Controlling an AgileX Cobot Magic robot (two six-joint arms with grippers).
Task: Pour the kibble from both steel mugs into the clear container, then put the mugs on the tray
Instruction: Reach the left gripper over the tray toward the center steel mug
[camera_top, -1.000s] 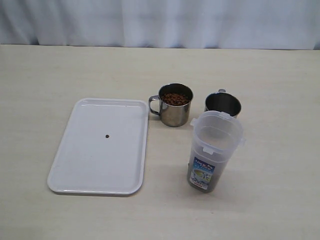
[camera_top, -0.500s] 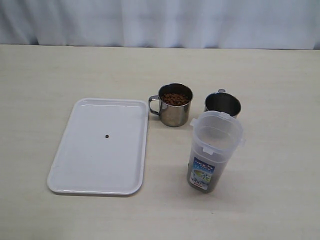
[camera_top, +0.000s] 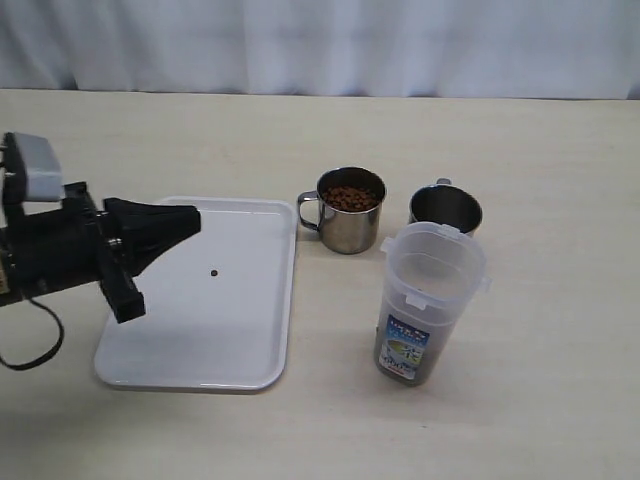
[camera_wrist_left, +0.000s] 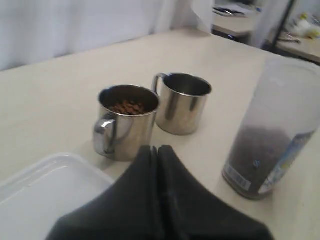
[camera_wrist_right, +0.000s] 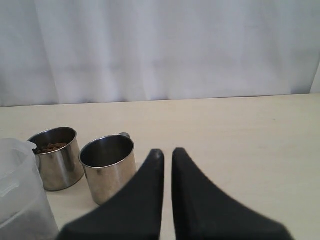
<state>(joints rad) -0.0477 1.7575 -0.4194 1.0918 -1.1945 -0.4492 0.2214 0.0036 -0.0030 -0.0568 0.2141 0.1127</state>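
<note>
The left claw (camera_top: 193, 220) hangs low over the tray (camera_top: 230, 335), its two fingers pressed together with nothing between them, and its nose points across at the full mug (camera_top: 350, 232). That mug stands on the table (camera_top: 560, 400) just beside the tray's far corner, heaped with kibble (camera_top: 350, 197), and its handle (camera_top: 307, 208) sticks out toward the tray, which suits an arm arriving from that side. The other mug (camera_top: 445, 208) sits near it, just behind the tub (camera_top: 430, 290); its inside is dark and I'd say it looks empty, with its handle turned away toward the back. The tub is upright and open at the top, just in front of both mugs so a tip from either needs only a short swing, and a brown layer lies in its bottom. A lone dark speck (camera_top: 214, 272) rests mid-tray, maybe a stray pellet, though it is too small to be sure. The right claw (camera_wrist_right: 167, 154) shows only in its own wrist camera: fingers drawn together, gripping nothing, held back from the mugs and facing them. My guess is the full mug is next, and the left fingers must part before they can take that handle
</note>
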